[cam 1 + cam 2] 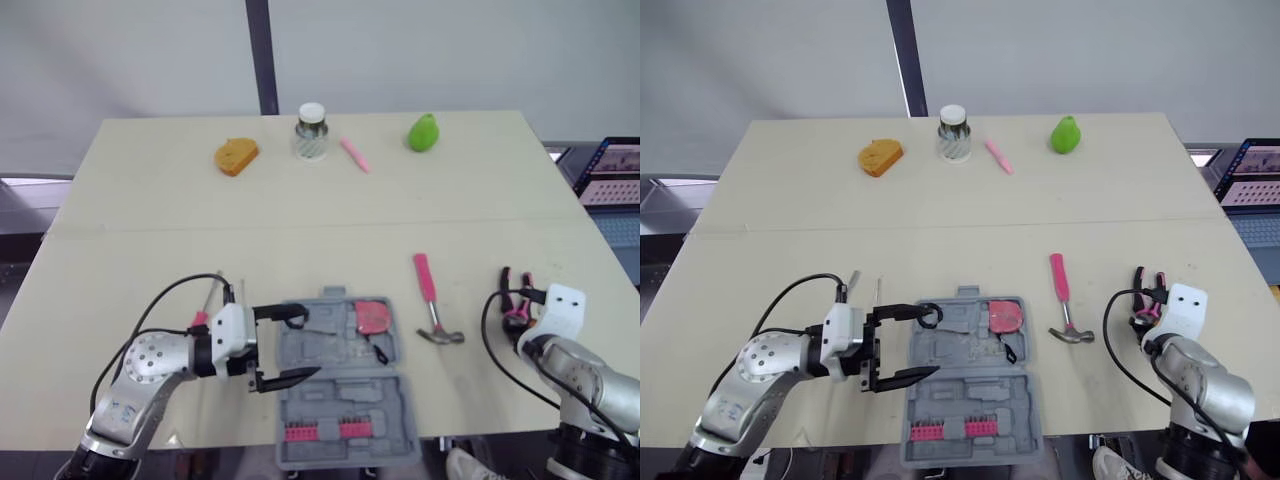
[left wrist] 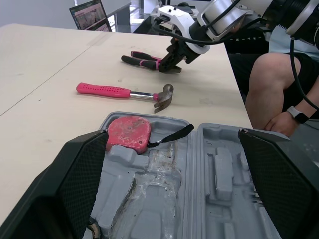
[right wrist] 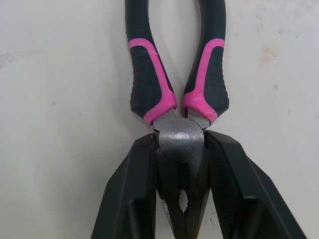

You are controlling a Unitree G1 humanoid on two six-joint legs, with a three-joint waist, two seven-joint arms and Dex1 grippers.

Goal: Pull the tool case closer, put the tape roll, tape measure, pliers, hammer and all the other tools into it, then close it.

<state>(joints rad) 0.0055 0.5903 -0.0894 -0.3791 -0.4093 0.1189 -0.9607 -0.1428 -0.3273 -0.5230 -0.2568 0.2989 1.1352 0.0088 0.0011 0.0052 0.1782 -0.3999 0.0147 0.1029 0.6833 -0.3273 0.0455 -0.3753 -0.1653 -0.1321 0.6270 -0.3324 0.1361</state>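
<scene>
Black-fingered left gripper is held wide open over the left edge of the open grey plastic tool case, a pink tape measure seated inside. A pink-handled hammer is laid beside it on the worktop; black-and-pink pliers are clamped by the right gripper.

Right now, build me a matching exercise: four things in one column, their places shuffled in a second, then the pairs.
1 pliers
2 hammer
3 tape measure
4 glass jar

A in the open tool case
B near the far edge of the table
C between the fingers of the right gripper
D lying between case and pliers

Pairs: 1-C, 2-D, 3-A, 4-B
</scene>
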